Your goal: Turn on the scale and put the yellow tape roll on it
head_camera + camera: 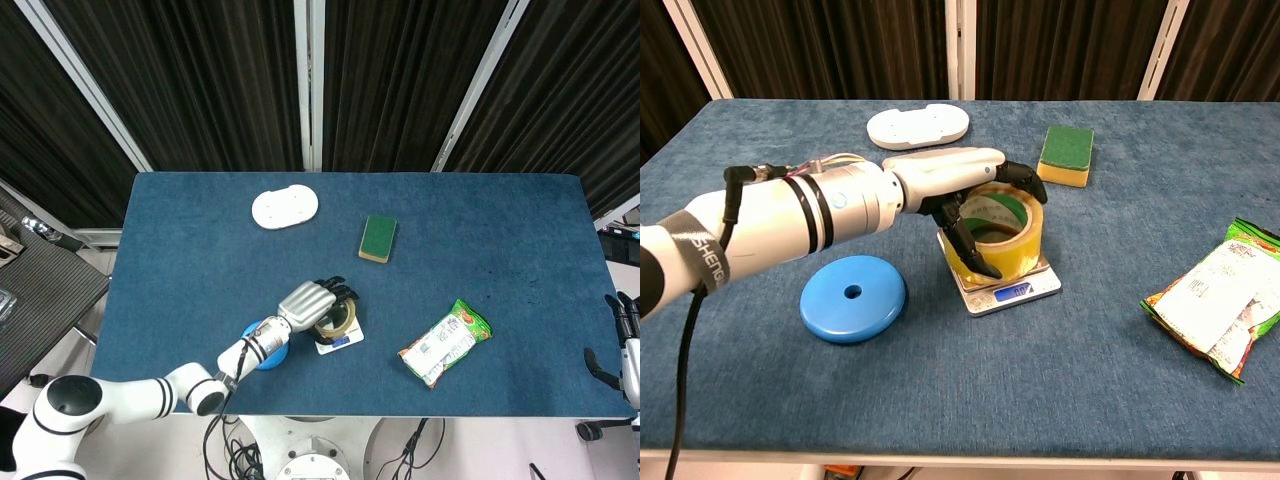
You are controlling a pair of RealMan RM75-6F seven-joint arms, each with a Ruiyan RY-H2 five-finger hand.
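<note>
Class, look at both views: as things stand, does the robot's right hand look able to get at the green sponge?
Probably not soon. The right hand sits off the table's far right edge, while the green sponge lies mid-table. Nothing blocks the path except the snack packet lower down; the long reach is the doubt.

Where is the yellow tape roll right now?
In the chest view, the yellow tape roll sits on the scale near table centre, gripped by the left hand, with the blue disc to its left.
</note>
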